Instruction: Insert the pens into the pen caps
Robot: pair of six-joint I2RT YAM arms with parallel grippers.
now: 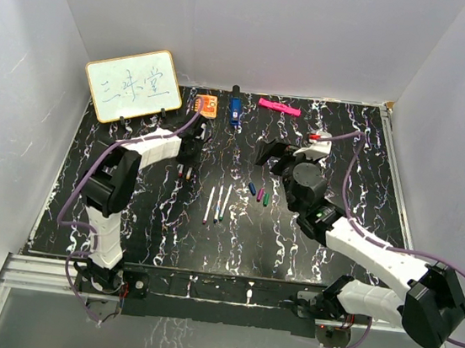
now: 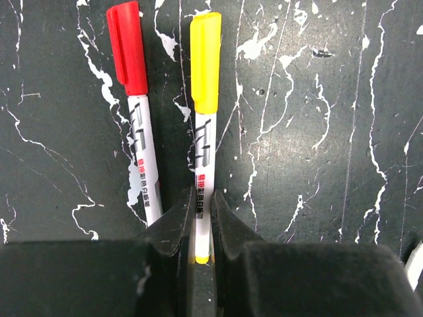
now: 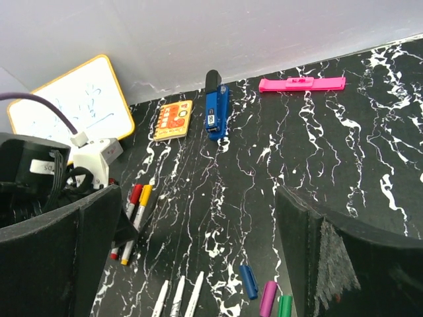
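Pinching the yellow-capped pen low on its white barrel, close to the tail end, with the fingers of the left gripper pressing in from either side; seemingly keeping it flat along the black marbled surface, cap pointing away, just beside and parallel to the red-capped pen, though whether touching it is hard to tell; holding the right gripper above the middle of the surface with its fingers spread wide and nothing between them; leaving three uncapped pens lying side by side near the centre, with the blue cap, purple cap and green cap in a short row just to their right, apart from them.

Judging each pen to be light, stiff and smooth-skinned, likely rolling on the hard surface if nudged sideways; favouring a pinch across the barrel at or behind the middle, keeping the tip end free for the cap; treating the caps as tiny, almost weightless and prone to skidding or tipping; gripping one across its closed end, mouth left clear; lining tip and cap up straight before pushing, since an off-axis press is probably going to slide the cap away rather than seat it.
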